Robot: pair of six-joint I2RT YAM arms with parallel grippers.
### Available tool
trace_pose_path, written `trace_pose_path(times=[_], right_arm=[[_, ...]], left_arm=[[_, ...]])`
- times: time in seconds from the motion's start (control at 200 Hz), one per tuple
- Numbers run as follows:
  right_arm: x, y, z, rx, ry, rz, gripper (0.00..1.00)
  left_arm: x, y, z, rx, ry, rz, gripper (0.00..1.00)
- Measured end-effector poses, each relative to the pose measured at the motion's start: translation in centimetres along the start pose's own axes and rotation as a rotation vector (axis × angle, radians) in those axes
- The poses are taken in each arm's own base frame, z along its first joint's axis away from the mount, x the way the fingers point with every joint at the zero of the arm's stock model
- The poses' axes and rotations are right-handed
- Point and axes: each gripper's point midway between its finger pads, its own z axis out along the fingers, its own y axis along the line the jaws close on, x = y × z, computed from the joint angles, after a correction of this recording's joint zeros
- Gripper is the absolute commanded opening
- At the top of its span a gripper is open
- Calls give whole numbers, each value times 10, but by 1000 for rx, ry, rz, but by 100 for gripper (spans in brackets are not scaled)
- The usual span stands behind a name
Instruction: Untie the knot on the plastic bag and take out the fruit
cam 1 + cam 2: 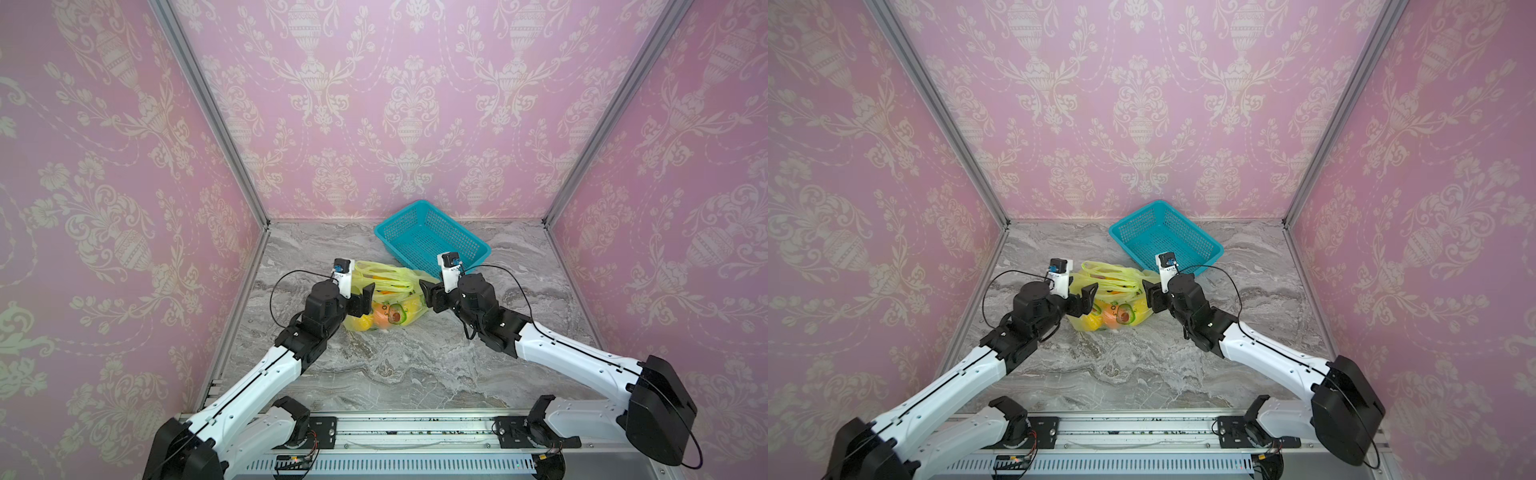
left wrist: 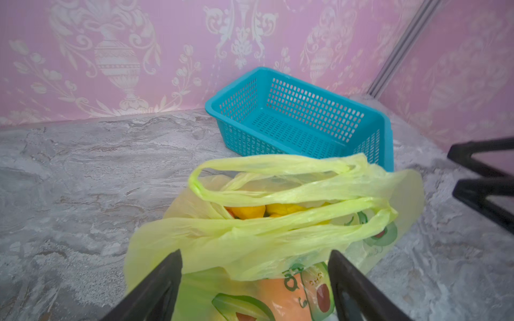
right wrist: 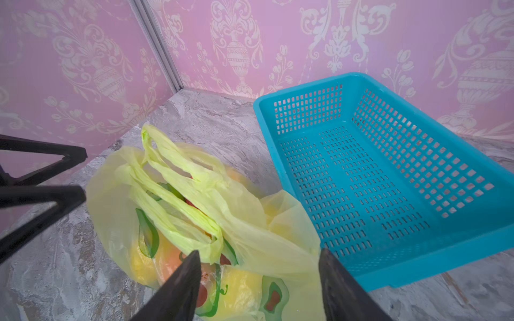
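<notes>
Currently left gripper point(image 2: 255, 251) and right gripper point(image 3: 259, 251) stand spread, empty; slack handles point(image 2: 278, 164) across the plastic bag point(image 2: 222, 250), 7 o'clock of the teal basket point(image 2: 314, 108), could snag a jaw reaching the fruit point(image 2: 247, 211).

A teal rectangular plastic mesh basket point(image 1: 432, 237) sits askew on the grey marble-patterned tabletop point(image 1: 395, 365), near the back wall of pink wallpaper with cream urns and flowers point(image 1: 395, 104). Grey metal frame posts point(image 1: 216, 124) rise at the corners.
</notes>
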Motion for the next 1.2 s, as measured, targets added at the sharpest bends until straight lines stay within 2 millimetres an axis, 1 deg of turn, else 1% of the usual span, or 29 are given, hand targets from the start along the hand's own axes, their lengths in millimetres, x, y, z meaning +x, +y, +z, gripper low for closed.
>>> trace_pose_path(times=[0.005, 0.025, 0.035, 0.075, 0.125, 0.165, 0.215, 0.26, 0.35, 0.395, 0.465, 0.565, 0.59, 0.615, 0.635, 0.64, 0.67, 0.701, 0.736, 0.806, 0.846, 0.881, 0.901, 0.916, 0.971, 1.066, 1.126, 1.201], right_arm=[[0, 0, 0, 2, 2, -2, 69], [2, -1, 3, 12, 12, -9, 69], [4, -2, 4, 16, 17, -13, 69], [9, -4, 7, 31, 41, -26, 69], [16, -6, 12, 46, 70, -40, 68], [22, -7, 15, 57, 92, -50, 66], [27, -8, 18, 64, 113, -59, 61], [32, -9, 19, 68, 129, -69, 54], [36, -9, 21, 71, 146, -83, 32], [35, -9, 22, 70, 147, -84, 24], [34, -8, 23, 67, 145, -88, 16], [33, -7, 23, 63, 143, -84, 10], [33, -6, 23, 62, 144, -83, 10], [33, -6, 23, 61, 144, -83, 9], [33, -6, 23, 59, 144, -83, 9], [33, -6, 23, 59, 144, -83, 9], [33, -6, 23, 59, 144, -83, 8], [32, -6, 23, 59, 142, -82, 7], [32, -6, 23, 59, 142, -82, 7], [31, -7, 22, 63, 139, -81, 7], [30, -7, 22, 66, 134, -81, 8], [29, -8, 21, 68, 129, -79, 9], [29, -8, 20, 69, 127, -79, 10], [28, -9, 19, 71, 123, -78, 11], [27, -10, 17, 72, 113, -75, 12], [25, -11, 15, 75, 95, -71, 15], [23, -11, 13, 73, 84, -69, 22], [22, -11, 9, 65, 72, -63, 36]], left_arm=[[1, -1, 1, -1, 4, 6, 86], [7, -9, 7, 7, 29, 41, 97], [9, -11, 8, 6, 38, 55, 99], [18, -24, 16, 8, 75, 124, 99], [27, -35, 24, 3, 112, 200, 99], [31, -43, 29, -1, 131, 252, 99], [32, -46, 33, -18, 141, 298, 99], [31, -45, 34, -41, 143, 324, 99], [27, -35, 34, -101, 137, 353, 99], [25, -29, 34, -138, 135, 362, 99], [22, -19, 32, -198, 132, 369, 99], [17, -8, 33, -270, 131, 373, 99], [16, -6, 34, -276, 134, 369, 94], [16, -4, 34, -281, 136, 360, 85], [15, -2, 34, -285, 136, 351, 74], [15, -1, 34, -285, 136, 346, 72], [15, 2, 35, -289, 138, 332, 51], [15, 6, 36, -288, 142, 319, 38], [15, 10, 37, -290, 145, 304, 28], [15, 17, 38, -275, 148, 254, 15], [14, 21, 37, -263, 144, 218, 10], [13, 25, 35, -252, 137, 185, 5], [11, 28, 33, -248, 130, 162, 4], [10, 30, 32, -243, 126, 149, 0], [5, 38, 25, -230, 95, 90, 0], [4, 50, 12, -223, 56, 16, 0], [3, 50, 7, -203, 36, -8, 0], [1, 44, 4, -172, 16, -27, 0]])
